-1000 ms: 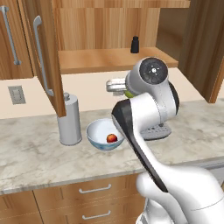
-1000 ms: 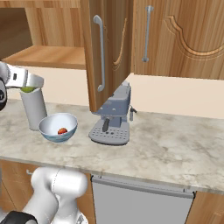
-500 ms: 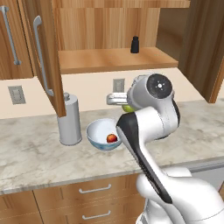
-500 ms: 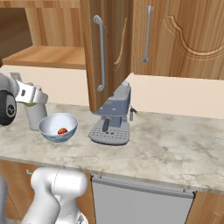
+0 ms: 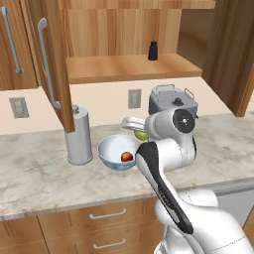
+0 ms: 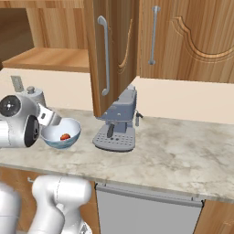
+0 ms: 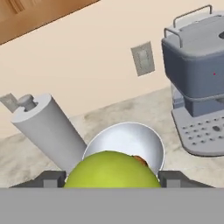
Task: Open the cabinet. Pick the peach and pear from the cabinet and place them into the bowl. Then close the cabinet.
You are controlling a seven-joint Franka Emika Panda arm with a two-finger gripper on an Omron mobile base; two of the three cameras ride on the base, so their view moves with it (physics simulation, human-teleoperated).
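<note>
Lowered since the earlier frame, your gripper (image 5: 135,128) clasps the yellow-green pear (image 7: 111,169), jaws wide, above the pale glossy bowl (image 5: 110,151).

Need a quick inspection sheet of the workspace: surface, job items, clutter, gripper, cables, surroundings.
Surface: marble counter, carrying everything below.
Job's things: bowl on the counter with the peach inside; pear held between the finger tips above the bowl; cabinet doors open.
Clutter: grey canister left of the bowl, coffee machine right of it; small dark bottle on the cabinet shelf.
Gripper: gripper closed on the pear.
Cables: nothing seen.
Surroundings: wall outlets behind the counter, drawers below.
</note>
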